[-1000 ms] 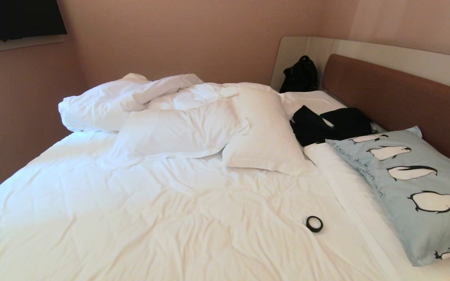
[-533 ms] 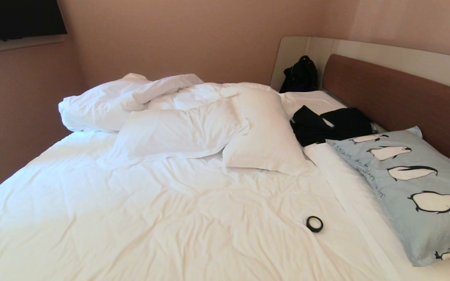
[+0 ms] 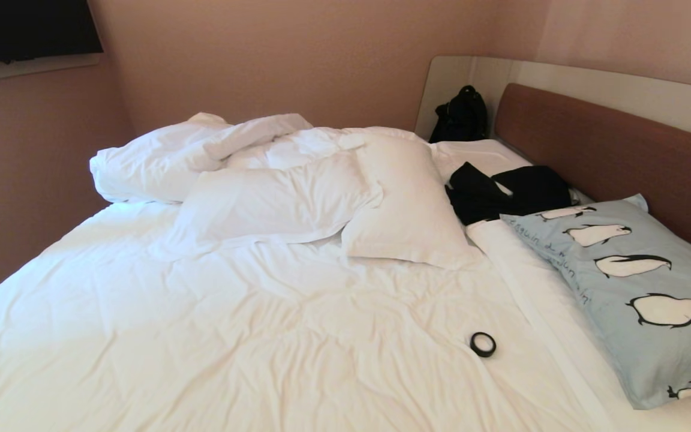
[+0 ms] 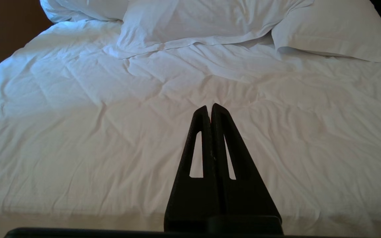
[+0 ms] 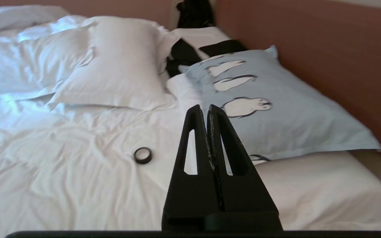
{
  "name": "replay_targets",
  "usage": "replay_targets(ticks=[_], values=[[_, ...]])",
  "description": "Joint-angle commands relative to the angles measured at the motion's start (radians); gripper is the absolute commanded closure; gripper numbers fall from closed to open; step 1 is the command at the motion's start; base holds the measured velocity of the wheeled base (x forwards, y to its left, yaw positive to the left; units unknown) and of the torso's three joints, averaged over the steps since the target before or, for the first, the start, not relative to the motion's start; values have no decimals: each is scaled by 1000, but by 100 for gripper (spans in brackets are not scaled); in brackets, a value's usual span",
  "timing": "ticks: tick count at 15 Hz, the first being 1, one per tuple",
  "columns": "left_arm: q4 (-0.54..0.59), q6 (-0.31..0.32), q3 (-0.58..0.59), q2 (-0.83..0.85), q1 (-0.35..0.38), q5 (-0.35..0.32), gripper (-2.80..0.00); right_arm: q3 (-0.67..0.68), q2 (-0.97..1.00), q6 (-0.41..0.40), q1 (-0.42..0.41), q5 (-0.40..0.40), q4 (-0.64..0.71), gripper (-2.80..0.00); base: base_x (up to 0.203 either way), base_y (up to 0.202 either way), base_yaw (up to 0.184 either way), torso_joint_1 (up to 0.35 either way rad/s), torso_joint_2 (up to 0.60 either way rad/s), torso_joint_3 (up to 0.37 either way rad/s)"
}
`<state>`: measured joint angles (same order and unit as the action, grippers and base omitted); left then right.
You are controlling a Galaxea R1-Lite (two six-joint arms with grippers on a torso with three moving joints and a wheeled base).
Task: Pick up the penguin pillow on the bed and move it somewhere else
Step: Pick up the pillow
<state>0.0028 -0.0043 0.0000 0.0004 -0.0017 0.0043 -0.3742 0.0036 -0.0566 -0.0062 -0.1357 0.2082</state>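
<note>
Item: penguin pillow (image 3: 627, 288) — location: right side of the bed (image 3: 261, 336), lying along the brown headboard (image 3: 621, 156), its far end just beside a heap of black clothing (image 3: 507, 189), its left edge overlapping a folded white strip of bedding.

Handling, as judged: soft, light, yielding; will sag and fold when lifted by one point. Cotton-like cover, probably not slippery. Not fragile. Best purchase — the flat flanged border at the near corner or along the left edge, where thin cloth can be pinched; the plump middle would likely squash away from a narrow grip.

Appearance: rectangular, pale blue, flanged edge; a row of black-and-white cartoon penguins down its length; a line of small dark lettering along the left side, too small to read with confidence.

Right gripper (image 5: 207, 109): jaws clenched, empty, poised over the near bed and aimed toward the pillow, apart from it. Left gripper (image 4: 209, 107): jaws clenched, empty, over bare duvet, well apart from the pillow.

Nearby: black tape ring (image 3: 483, 344) on the duvet; plain white pillow (image 3: 408, 210) to the left.
</note>
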Motion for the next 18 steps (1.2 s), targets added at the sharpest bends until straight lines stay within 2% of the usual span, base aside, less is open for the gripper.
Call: replay_targets(ticks=[1, 5, 13, 18], values=[[0, 0, 2, 0, 0, 0, 0, 84, -2, 6, 0, 111, -106, 0, 0, 0, 0, 0, 0, 0], [0, 0, 2, 0, 0, 0, 0, 220, -2, 7, 0, 146, -210, 0, 0, 0, 0, 0, 0, 0], [0, 0, 2, 0, 0, 0, 0, 366, -2, 8, 0, 140, -221, 0, 0, 0, 0, 0, 0, 0], [0, 0, 2, 0, 0, 0, 0, 373, -2, 15, 0, 142, -207, 0, 0, 0, 0, 0, 0, 0]])
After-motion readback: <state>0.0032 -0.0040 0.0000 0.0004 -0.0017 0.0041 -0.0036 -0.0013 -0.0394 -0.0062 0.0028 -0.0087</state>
